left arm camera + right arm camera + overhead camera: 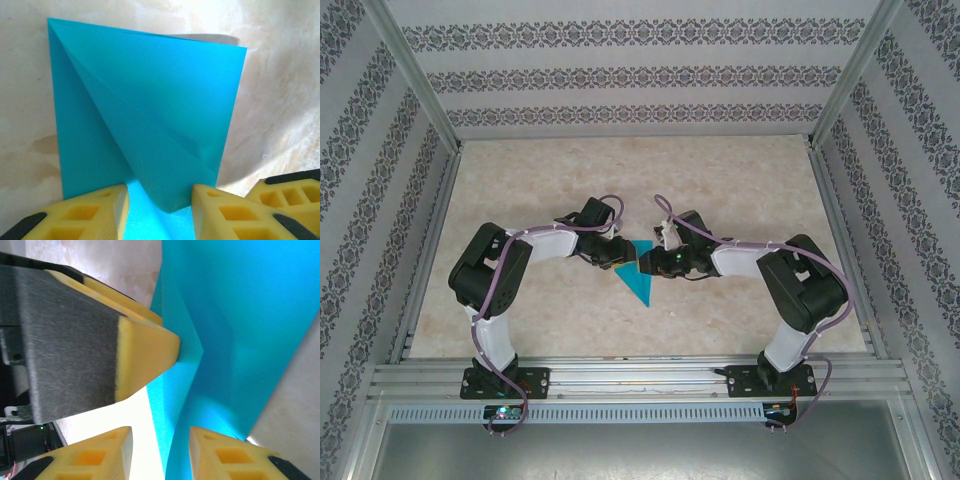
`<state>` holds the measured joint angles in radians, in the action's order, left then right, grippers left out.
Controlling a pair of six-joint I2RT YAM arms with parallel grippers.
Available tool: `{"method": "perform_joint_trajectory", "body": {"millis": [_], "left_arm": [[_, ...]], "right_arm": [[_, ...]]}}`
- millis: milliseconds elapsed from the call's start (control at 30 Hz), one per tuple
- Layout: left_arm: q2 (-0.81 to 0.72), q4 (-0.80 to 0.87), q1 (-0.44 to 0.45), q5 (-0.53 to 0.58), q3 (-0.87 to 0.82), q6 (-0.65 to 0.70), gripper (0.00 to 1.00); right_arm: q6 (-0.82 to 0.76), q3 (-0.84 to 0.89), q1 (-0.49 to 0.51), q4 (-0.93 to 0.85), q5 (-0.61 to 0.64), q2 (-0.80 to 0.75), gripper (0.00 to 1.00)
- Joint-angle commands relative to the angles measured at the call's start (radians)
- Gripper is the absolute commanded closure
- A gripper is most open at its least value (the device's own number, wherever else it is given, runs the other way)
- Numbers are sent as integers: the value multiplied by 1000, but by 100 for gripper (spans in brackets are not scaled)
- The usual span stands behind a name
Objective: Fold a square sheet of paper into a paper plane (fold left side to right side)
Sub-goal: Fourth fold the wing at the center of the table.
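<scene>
Left hand (160, 202) nearest lens: 2 yellow fingers (95, 212) spread, straddling left middle of sheet, not nipping it (gap far wider than paper). Likely there to pin sheet flat and keep diagonal flap (165, 150) down. Right hand (160, 447) also spread, raised sheet edge running through its gap, left hand's finger just beside. Sheet lies mid-worktop (740, 180), between both hands. Judgement: fold partly made, crease soft. Room: far and side edges free; near tip free; middle crowded by 2 hands.

High rear overview, close wrist views, all sharing paper (642, 283)
</scene>
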<state>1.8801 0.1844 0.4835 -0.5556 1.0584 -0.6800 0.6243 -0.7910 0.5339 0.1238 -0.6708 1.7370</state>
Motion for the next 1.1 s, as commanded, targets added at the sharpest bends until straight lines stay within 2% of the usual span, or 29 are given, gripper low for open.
{"method": "perform_joint_trajectory", "body": {"millis": [0,300,633,1067], "left_arm": [[20,69,20,52,-6,19,60],[20,70,20,53,-8,20,60],[19,69,20,57,-11,20,60],[17,73,20,60,-7,19,60]], "right_arm": [[-1,-35,-1,7,2,35,66],[3,-53,1,17,-3,64,77],[1,-25,-14,1,16,33,100],[-14,-4,-28,-53,57,9,100]]}}
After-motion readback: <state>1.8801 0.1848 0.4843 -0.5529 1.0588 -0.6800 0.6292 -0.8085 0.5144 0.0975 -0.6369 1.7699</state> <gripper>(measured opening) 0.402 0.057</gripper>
